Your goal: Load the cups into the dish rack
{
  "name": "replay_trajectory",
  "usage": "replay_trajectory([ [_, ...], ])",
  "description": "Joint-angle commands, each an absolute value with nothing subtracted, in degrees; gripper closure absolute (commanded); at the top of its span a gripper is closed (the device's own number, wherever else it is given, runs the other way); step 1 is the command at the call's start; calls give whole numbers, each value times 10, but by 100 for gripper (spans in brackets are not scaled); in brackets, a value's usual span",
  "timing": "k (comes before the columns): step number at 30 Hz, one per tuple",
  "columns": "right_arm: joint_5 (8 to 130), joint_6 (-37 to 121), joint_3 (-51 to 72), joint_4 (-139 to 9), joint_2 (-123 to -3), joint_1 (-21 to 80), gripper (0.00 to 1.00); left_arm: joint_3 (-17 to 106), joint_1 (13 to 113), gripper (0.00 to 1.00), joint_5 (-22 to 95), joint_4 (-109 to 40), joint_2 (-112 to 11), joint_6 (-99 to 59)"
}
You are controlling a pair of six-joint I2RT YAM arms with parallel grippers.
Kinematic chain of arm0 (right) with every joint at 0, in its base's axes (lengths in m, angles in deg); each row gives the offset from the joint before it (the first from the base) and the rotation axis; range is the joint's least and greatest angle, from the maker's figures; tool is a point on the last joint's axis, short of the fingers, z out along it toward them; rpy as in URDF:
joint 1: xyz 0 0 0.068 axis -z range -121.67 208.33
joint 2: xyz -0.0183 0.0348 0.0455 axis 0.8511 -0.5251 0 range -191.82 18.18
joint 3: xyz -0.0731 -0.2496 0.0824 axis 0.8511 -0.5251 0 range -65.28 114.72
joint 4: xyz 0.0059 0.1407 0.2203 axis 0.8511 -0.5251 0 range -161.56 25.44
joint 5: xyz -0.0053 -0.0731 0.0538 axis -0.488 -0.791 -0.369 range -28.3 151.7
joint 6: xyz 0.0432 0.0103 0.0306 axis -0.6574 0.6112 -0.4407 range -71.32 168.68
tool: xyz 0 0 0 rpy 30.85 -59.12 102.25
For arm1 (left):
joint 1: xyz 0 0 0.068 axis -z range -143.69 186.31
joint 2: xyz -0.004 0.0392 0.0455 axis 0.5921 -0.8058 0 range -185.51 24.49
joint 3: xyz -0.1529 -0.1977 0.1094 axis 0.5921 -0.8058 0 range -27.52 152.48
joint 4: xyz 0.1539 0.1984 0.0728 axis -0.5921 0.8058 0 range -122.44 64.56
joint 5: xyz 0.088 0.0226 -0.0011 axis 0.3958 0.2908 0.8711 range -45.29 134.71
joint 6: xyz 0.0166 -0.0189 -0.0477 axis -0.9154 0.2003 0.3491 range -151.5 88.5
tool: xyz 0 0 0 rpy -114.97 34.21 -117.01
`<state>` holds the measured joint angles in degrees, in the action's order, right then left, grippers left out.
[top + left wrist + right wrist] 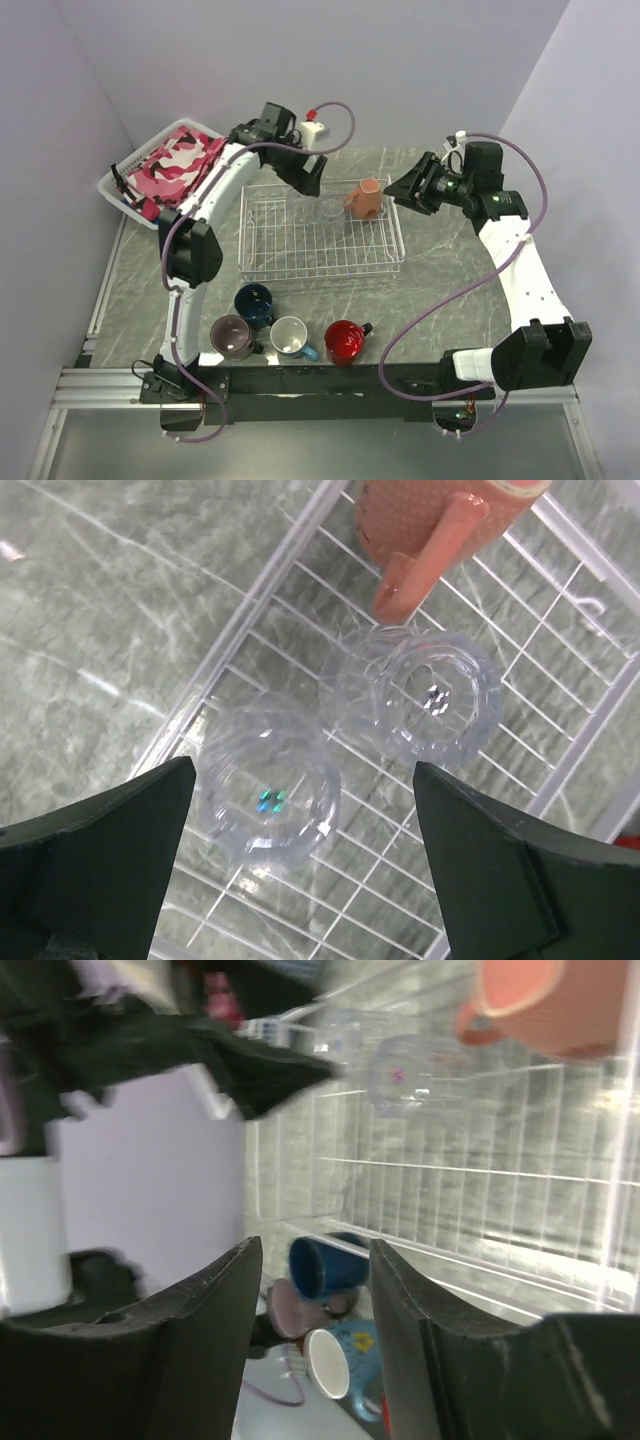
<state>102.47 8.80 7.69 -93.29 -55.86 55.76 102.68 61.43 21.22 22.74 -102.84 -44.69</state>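
Two small clear ribbed glasses are barely discernible from above, inside the white wire-grid dish rack beside a salmon mug. A navy mug, mauve mug, light-blue mug and red mug sit on the grey marbled surface nearer the bases. In the left wrist view, the left claw hangs released above the glasses, and the salmon mug is cut off at the top edge. The right wrist view is blurred; the right claw is parted and empty.

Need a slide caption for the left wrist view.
Left gripper open above a clear glass and a second glass in the dish rack, salmon mug beside them.
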Motion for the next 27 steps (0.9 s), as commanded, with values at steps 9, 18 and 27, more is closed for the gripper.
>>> replay_trajectory([
  [9,795,303,288,-1238,-649,339,46,911,404,4,69,191,-776,-371],
  [18,778,315,237,-1246,-622,200,48,754,332,4,86,246,-584,-406],
  [27,737,275,163,-1192,-633,5,49,614,331,3,91,255,-444,-367],
])
